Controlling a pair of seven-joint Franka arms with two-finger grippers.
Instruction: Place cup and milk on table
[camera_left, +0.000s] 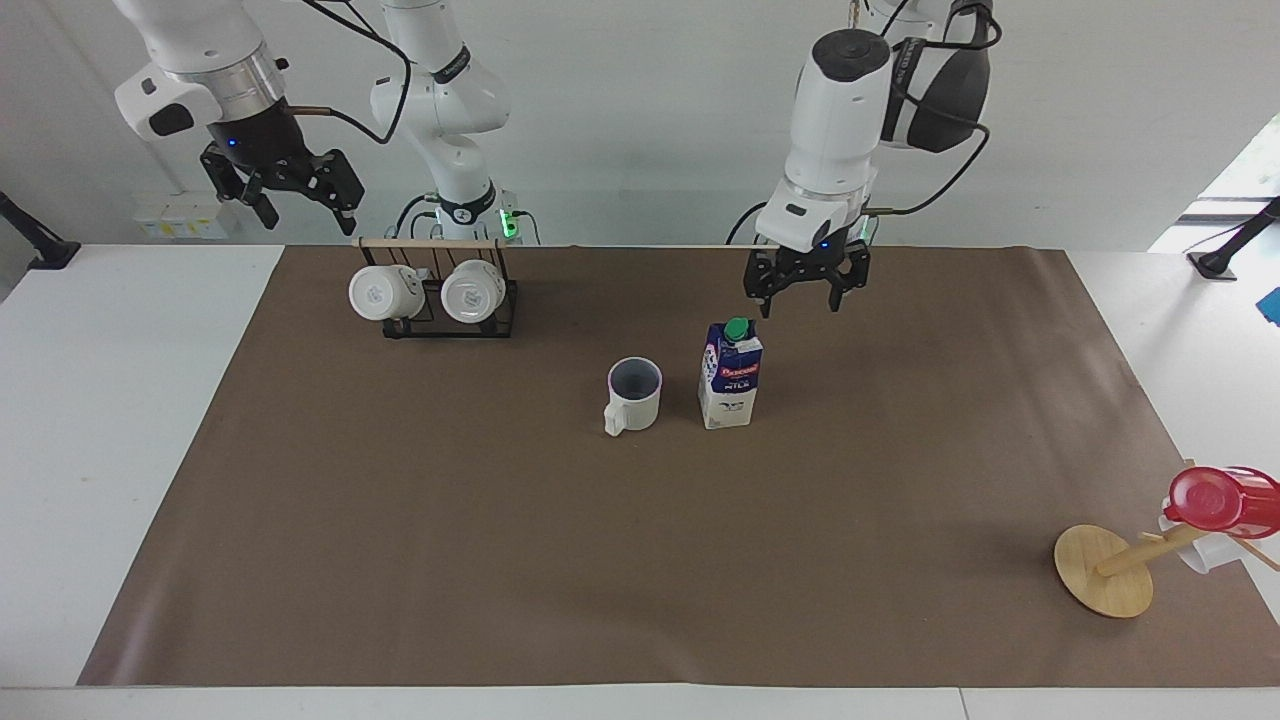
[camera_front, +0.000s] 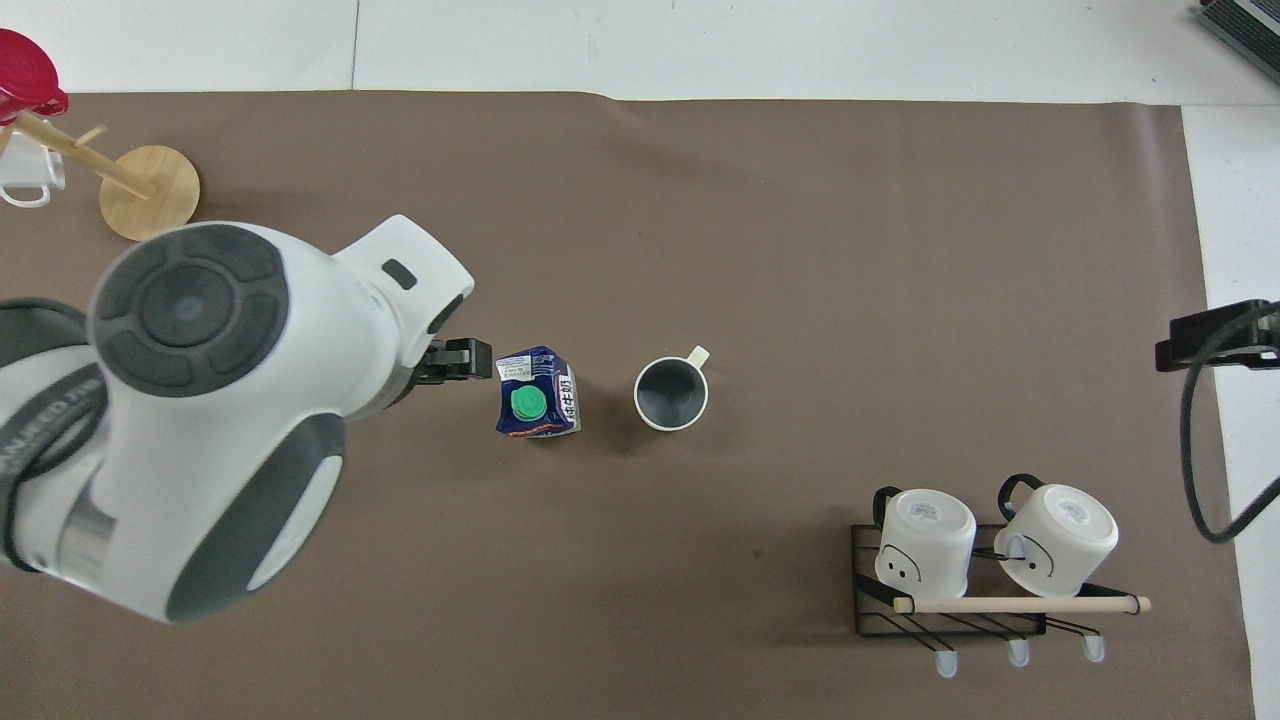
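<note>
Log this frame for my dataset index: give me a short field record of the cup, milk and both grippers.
cup: upright on the brown sheet, free
milk: upright beside the cup, toward the left arm's end, free
table: bears both
left gripper: open, raised, empty, clear of the milk
right gripper: open, raised, empty, arm waiting

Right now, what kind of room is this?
Probably a robot lab set up like a kitchen: two robot arms at a table, a mug rack, and a cup beside a milk carton.
</note>
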